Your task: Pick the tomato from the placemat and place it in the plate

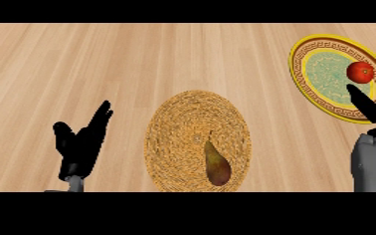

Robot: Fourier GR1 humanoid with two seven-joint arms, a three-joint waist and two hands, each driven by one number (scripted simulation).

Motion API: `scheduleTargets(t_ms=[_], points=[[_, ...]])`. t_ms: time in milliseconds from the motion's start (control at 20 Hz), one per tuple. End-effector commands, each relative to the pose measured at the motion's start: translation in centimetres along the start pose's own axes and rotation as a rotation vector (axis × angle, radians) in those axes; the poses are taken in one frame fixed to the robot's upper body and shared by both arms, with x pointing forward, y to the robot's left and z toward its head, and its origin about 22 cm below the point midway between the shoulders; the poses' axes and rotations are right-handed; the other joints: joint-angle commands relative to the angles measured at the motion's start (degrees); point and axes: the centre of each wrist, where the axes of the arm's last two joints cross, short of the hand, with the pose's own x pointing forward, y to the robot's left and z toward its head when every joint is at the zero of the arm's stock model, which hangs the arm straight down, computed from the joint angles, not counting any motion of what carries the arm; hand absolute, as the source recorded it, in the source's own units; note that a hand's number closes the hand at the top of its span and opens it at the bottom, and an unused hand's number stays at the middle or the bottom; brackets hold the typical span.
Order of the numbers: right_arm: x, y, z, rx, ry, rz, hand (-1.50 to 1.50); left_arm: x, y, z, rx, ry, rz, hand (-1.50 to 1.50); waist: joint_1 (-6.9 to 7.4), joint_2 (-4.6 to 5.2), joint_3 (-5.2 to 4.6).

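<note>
Tomato [360,72] sits on the plate [312,74], toward its right side, at the far right of the head view; it is off the placemat [197,124], so by position the placing step looks done or nearly so. Nearest the lower edge: left hand [81,144] at lower left, fingers straight and pointing up, holding nothing, at rest and well apart from the mat. Right forearm [363,162] enters at lower right; right hand [360,102] shows only as a dark finger shape reaching up to just below the tomato, over the plate rim. Whether it touches the fruit cannot be told, nor whether it is released or grasping. Centre, nearer than the plate: oval woven placemat, straw-coloured, carrying one brown-green pear [217,164] on its near right part, stem end pointing away. Nothing else lies on the mat. Beyond and right: yellow-rimmed plate with patterned border and pale green centre; its only content is the tomato. Handling judgement: tomato is small, round and smooth, likely light, with a thin skin that could bruise or split if squeezed; being round it may roll on the shallow plate once let go. Best hold would be across its widest part, fingers on one side and thumb opposite. Counter [147,55] is pale wood plank.
</note>
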Motion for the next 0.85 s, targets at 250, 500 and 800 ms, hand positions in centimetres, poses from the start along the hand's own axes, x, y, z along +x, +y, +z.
scheduleTargets(t_ms=[250, 500, 800], points=[[-2.2, -4.1, 6.5, 0.131, 0.000, 0.061, -1.50, -0.5, 0.1, -0.5, -0.014, 0.043, 0.023, 0.00, 0.30, 0.43, -0.33], [-2.3, -6.6, 9.1, 0.145, 0.014, 0.109, -1.50, -1.1, -0.9, -0.8, -0.030, 0.050, 0.005, 0.00, 0.31, 0.44, -0.32], [-1.4, -7.3, 10.7, 0.141, 0.028, 0.112, -1.50, -2.1, -1.3, 0.3, -0.034, 0.037, 0.017, 0.00, 0.43, 0.45, -0.32]])
